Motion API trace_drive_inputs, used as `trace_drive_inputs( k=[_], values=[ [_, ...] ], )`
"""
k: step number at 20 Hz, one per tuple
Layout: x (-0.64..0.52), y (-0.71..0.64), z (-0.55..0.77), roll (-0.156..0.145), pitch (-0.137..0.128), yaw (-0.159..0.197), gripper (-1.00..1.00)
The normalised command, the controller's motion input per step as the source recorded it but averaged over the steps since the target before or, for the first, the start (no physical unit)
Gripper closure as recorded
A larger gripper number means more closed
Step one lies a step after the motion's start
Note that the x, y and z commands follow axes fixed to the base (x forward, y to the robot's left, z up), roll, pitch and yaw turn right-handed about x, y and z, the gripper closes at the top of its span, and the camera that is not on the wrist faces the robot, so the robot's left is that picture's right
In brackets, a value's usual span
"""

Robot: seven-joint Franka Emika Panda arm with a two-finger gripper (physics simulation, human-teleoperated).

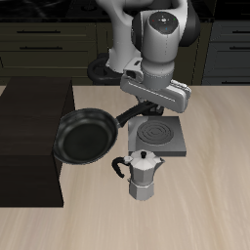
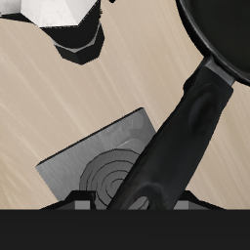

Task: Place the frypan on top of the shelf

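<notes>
The frypan (image 1: 83,135) is a round black shallow pan with a long black handle (image 1: 125,116). My gripper (image 1: 146,105) is shut on the end of that handle and holds the pan in the air, with its far rim over the edge of the shelf (image 1: 29,146). The shelf is a large dark box-like unit with a flat top beside the pan. In the wrist view the handle (image 2: 186,127) runs from my gripper (image 2: 137,203) out to the pan (image 2: 223,29). My fingertips are mostly hidden by the dark band at the frame's edge.
A grey square burner plate (image 1: 156,137) (image 2: 98,166) lies under the handle. A silver moka pot (image 1: 144,176) (image 2: 68,24) stands nearer the table's front edge. Dark drawer cabinets (image 1: 49,39) line the back.
</notes>
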Motion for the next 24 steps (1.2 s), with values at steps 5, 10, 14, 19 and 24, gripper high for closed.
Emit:
trace_drive_inputs(
  k=[5,10,14,19,24],
  values=[
    [-0.17,0.13,0.06,0.033,-0.004,0.007,1.00],
    [-0.19,0.11,0.07,0.029,-0.001,0.023,1.00],
    [-0.18,0.14,0.05,0.020,-0.008,0.029,1.00],
    [-0.13,0.07,0.05,0.027,-0.002,0.009,1.00],
    [-0.09,0.11,0.02,0.028,-0.005,0.012,1.00]
  ],
)
